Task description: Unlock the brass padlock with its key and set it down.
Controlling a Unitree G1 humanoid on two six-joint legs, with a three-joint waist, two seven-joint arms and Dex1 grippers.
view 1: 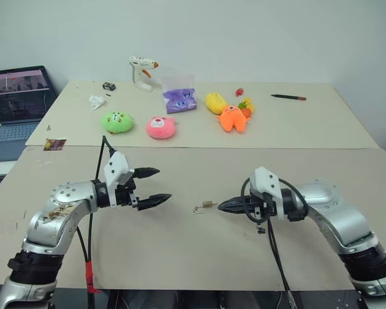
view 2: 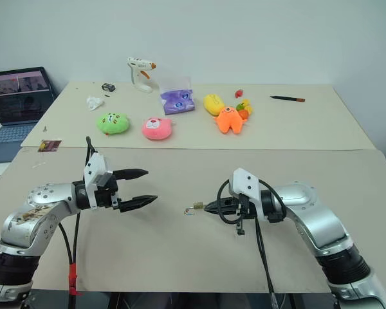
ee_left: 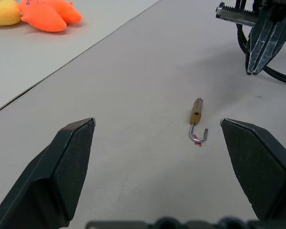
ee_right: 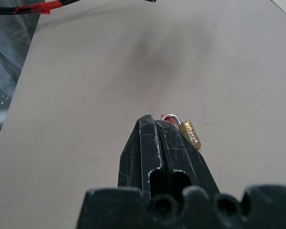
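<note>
**Observer:** Where the front board lies bare between the two arms, the brass padlock (view 1: pixel 206 205) rests flat on its side, by itself on the table (view 1: pixel 180 257). Its long axis runs across the scene, roughly along the line from one gripper to the other.

**Checker:** Which end points where?

**Observer:** The silvery shackle loop points toward the robot's left arm; the gold body points toward the right arm. In the left wrist view the shackle reads as an open hook, with a tiny red speck (ee_left: pixel 197 142) beside it.

**Checker:** And the nearer hand?

**Observer:** The right gripper (view 1: pixel 221 206) has its two black fingers pressed together, tips aimed at the lock's body end and just beside it. From the right wrist view the lock sits next to the closed tips rather than between them, so nothing is gripped. I cannot tell whether the tips touch it.

**Checker:** The other one?

**Observer:** The left gripper (view 1: pixel 159 185) hangs well apart on the shackle side, fingers spread wide, empty, pointing toward the lock.

**Checker:** Farther out?

**Observer:** On the far board: a green plush (view 1: pixel 117 121), a pink plush (view 1: pixel 161 127), an orange plush (view 1: pixel 233 118), a glue gun (view 1: pixel 141 71), a pen (view 1: pixel 288 97). A laptop (view 1: pixel 16 96) stands off to the left.
</note>
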